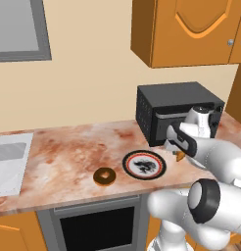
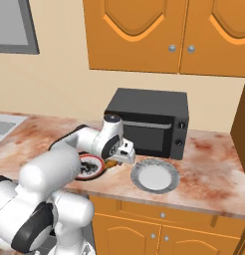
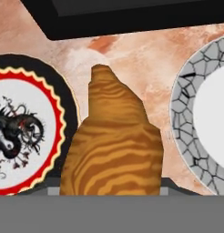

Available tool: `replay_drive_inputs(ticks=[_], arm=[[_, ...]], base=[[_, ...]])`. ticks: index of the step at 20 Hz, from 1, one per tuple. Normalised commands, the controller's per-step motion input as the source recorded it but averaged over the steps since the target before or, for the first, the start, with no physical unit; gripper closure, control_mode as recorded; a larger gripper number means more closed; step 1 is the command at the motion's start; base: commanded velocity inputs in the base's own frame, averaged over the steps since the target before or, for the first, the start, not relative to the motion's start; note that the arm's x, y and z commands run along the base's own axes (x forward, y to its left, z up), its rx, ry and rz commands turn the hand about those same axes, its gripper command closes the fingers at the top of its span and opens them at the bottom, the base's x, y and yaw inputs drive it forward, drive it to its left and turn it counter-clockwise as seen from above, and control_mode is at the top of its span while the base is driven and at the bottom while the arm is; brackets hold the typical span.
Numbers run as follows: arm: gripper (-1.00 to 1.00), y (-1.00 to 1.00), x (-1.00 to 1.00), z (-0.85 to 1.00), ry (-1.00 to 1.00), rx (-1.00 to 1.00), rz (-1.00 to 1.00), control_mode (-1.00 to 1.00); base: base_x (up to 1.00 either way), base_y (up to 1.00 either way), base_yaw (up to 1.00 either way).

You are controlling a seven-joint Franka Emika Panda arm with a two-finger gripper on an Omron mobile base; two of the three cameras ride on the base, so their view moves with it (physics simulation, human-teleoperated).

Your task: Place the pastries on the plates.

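A golden-orange croissant (image 3: 111, 145) hangs a little above the counter, with my gripper (image 1: 177, 148) shut on it; it shows as a small orange tip (image 1: 180, 157) under the hand. It sits over the gap between the two plates. The black-rimmed plate (image 1: 144, 164) with a red ring and a dark pattern lies to its left (image 3: 22, 132), partly behind my arm in the right base view (image 2: 89, 167). To its right lies the pale grey plate (image 2: 155, 176), with a cracked-looking rim (image 3: 191, 113). The brown ring doughnut (image 1: 105, 176) rests on the counter left of the black-rimmed plate.
A black microwave (image 1: 179, 110) stands right behind the plates, close to my hand. A sink (image 1: 7, 162) lies at the counter's far left. An oven front (image 1: 98, 225) sits below the counter edge. Wooden cabinets (image 2: 159, 35) hang overhead.
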Motion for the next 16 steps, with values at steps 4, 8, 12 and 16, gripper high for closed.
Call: replay_drive_inputs(ticks=[4,8,12,16], arm=[[1.00,-0.57,0.00,0.00,0.00,0.00,0.00,-1.00],[1.00,-0.39,0.00,0.00,0.00,0.00,0.00,-1.00],[1.00,-0.38,0.00,0.00,0.00,0.00,0.00,-1.00],[1.00,-0.40,0.00,0.00,0.00,-0.02,0.00,-1.00]], base=[[0.00,0.00,0.00],[0.00,0.00,0.00],[0.00,0.00,0.00],[0.00,0.00,0.00]])
